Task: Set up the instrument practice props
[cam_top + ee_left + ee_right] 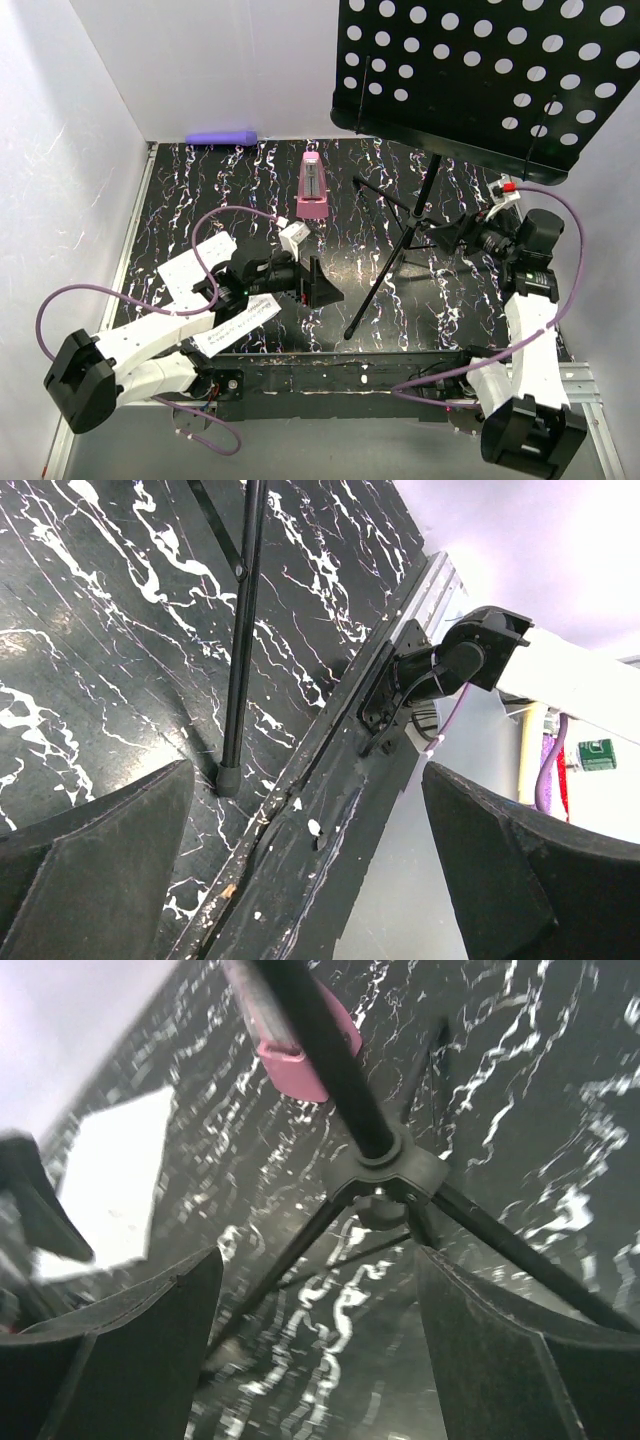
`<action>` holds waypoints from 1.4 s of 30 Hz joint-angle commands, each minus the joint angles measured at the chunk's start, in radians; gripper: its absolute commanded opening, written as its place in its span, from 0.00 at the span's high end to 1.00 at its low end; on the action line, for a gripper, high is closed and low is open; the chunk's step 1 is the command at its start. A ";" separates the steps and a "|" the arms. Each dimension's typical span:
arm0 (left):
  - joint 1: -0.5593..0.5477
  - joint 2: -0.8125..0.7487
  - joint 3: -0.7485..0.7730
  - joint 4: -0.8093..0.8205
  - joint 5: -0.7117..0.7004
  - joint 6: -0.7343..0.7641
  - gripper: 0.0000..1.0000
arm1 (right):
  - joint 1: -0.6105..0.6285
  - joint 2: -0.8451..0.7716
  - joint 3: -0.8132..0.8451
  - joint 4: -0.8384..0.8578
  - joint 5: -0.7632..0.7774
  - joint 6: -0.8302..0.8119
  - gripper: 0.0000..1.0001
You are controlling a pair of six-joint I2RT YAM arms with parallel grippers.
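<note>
The right gripper [318, 1265] is wide open and empty, with the music stand [385, 1155] just ahead of its fingers, standing on its own legs. The left gripper [308, 780], also spread and empty, hovers near one stand foot. Beyond stands the metronome [314, 190]. Two sheets [190, 272] lie by the left arm, probably bound for the desk.

Centre: music stand [415, 212] legs spreading across the table [180, 190], barring low passes from left to right.
Far right: its perforated desk [480, 70] overhanging, closing the approach from above.
Far centre: metronome [314, 187] standing near the legs.
Far left: bare table lying open between purple cylinder [222, 137] and sheet-music pages [190, 270].
</note>
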 commanded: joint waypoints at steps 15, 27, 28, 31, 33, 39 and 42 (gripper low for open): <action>-0.004 -0.108 -0.088 -0.016 -0.061 0.026 0.02 | 0.159 0.096 0.113 -0.155 0.189 -0.451 0.30; -0.004 -0.108 -0.103 -0.010 -0.062 0.021 0.02 | 0.177 0.205 0.168 -0.091 0.207 -0.344 0.43; -0.004 -0.110 -0.103 -0.010 -0.062 0.021 0.02 | 0.177 0.208 0.167 -0.087 0.207 -0.320 0.45; -0.004 -0.108 -0.105 -0.007 -0.061 0.019 0.02 | 0.179 0.212 0.164 -0.081 0.202 -0.301 0.53; -0.004 -0.105 -0.106 -0.004 -0.058 0.018 0.02 | 0.179 0.215 0.161 -0.083 0.193 -0.295 0.60; -0.004 -0.114 -0.102 -0.007 -0.055 0.016 0.02 | 0.150 0.228 0.138 -0.069 0.135 -0.200 0.76; -0.004 -0.127 -0.100 -0.016 -0.058 0.016 0.02 | 0.104 0.253 0.128 -0.057 0.060 -0.099 0.79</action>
